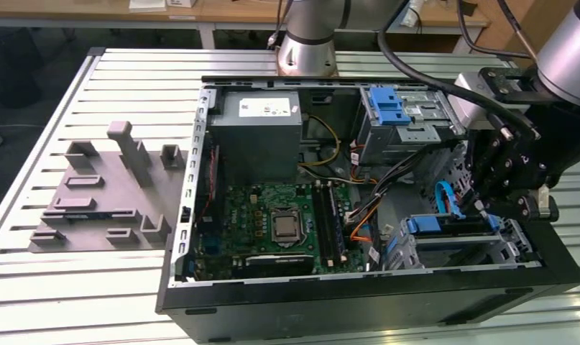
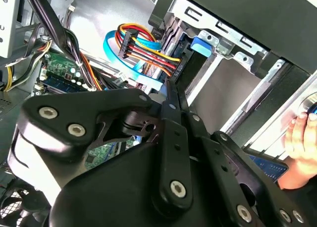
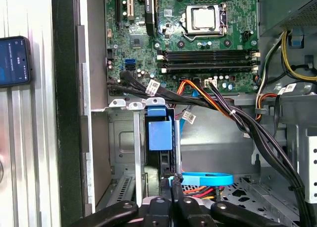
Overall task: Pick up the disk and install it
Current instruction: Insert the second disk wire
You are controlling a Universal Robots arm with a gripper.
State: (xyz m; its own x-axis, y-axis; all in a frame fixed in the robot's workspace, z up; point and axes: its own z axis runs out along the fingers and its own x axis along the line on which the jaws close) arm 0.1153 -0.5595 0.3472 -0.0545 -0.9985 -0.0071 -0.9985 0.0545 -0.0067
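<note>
Disk (image 3: 160,133) – bright blue frame, seated in bay – gripper (image 3: 173,183) fingers together, empty.

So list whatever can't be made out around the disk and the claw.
- Disk in the exterior view: most of it sits down in the bay, the claw covering its end.
- Claw tips in the first wrist view: they meet edge-on by the blue band; any gap is unclear.

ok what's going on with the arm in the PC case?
The arm's claw is down inside the open tower case, at the lower drive cage. The disk, with its blue frame, already sits in that cage, and the claw is right at its edge. Whether it grips the disk can't be told.
</note>
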